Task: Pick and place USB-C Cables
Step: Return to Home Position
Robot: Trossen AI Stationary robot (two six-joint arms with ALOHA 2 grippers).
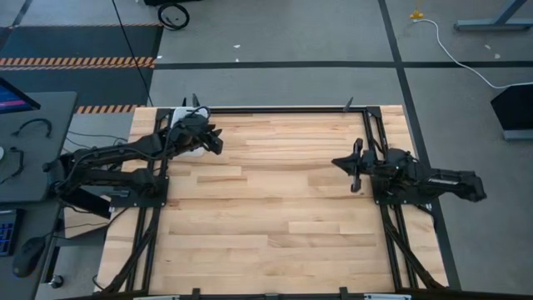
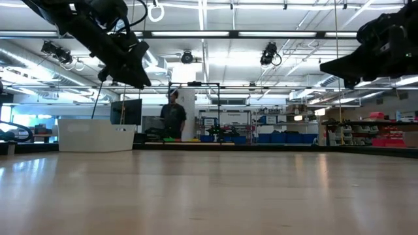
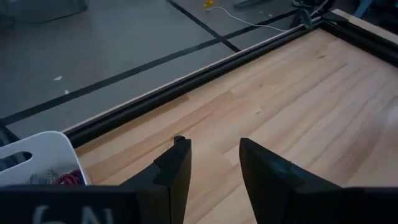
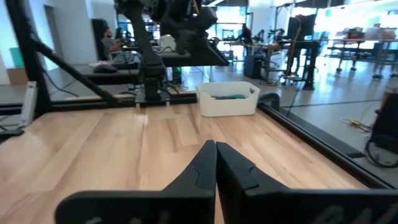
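The USB-C cables show only as small bundles inside a white bin (image 1: 178, 117) at the table's far left corner: a reddish and grey tangle (image 3: 64, 178) in the left wrist view, a teal one (image 4: 227, 96) in the right wrist view. My left gripper (image 3: 212, 146) hangs open and raised just to the right of the bin (image 3: 38, 157), holding nothing. My right gripper (image 4: 216, 149) is shut and empty, raised over the table's right part (image 1: 354, 165) and pointing toward the bin (image 4: 227, 99).
The bin (image 2: 96, 135) stands on the wooden table (image 1: 275, 225), which has a black frame rail (image 3: 186, 84) along its edge. A person (image 2: 173, 116) stands in the room far beyond the table. A white cord (image 1: 454, 50) lies on the floor.
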